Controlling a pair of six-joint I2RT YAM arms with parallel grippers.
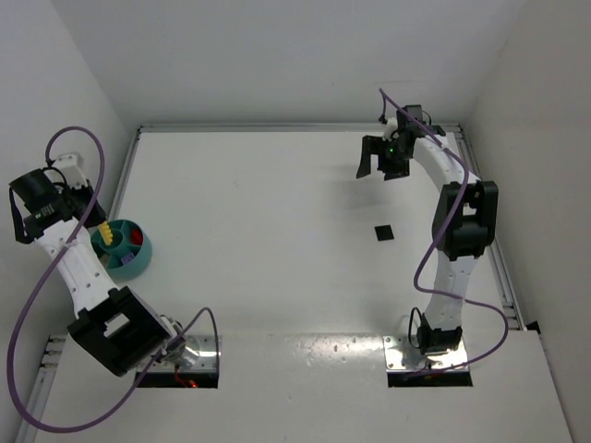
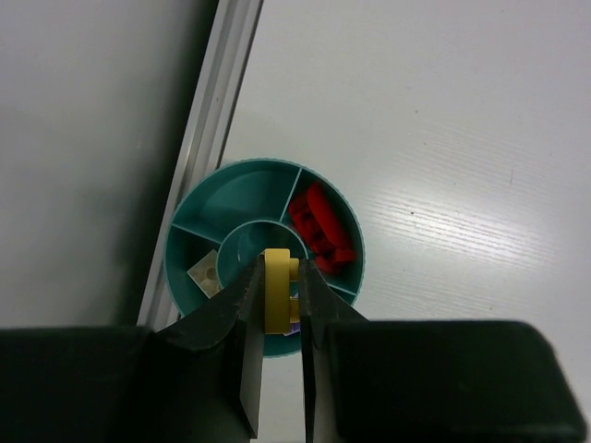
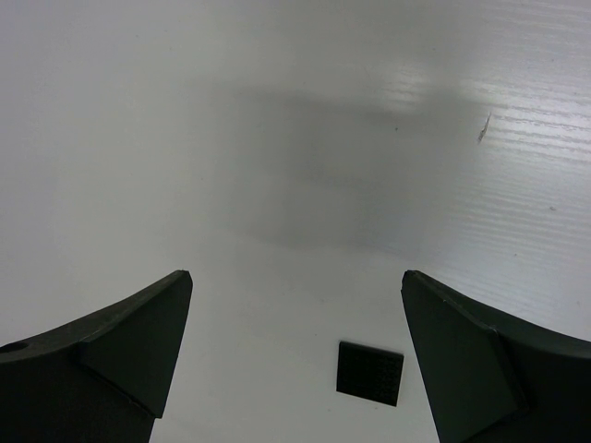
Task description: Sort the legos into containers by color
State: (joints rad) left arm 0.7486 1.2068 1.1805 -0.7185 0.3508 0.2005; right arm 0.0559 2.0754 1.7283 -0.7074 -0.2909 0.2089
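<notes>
Holding a yellow brick [image 2: 274,306] clamped above the centre of the bowl [image 2: 242,185], the left gripper [image 2: 280,269] risks a wrong-compartment drop if released off-line, red bricks [image 2: 319,226] lying just right of it; the right gripper [image 3: 295,305] stands apart, empty.

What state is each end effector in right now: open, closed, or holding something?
Left end effector: closed on a yellow lego, above the teal bowl.
Right end effector: open, holding nothing.

teal bowl [image 2: 235,189], yellow brick [image 2: 275,288], red bricks [image 2: 319,226], black square [image 3: 369,373]
</notes>
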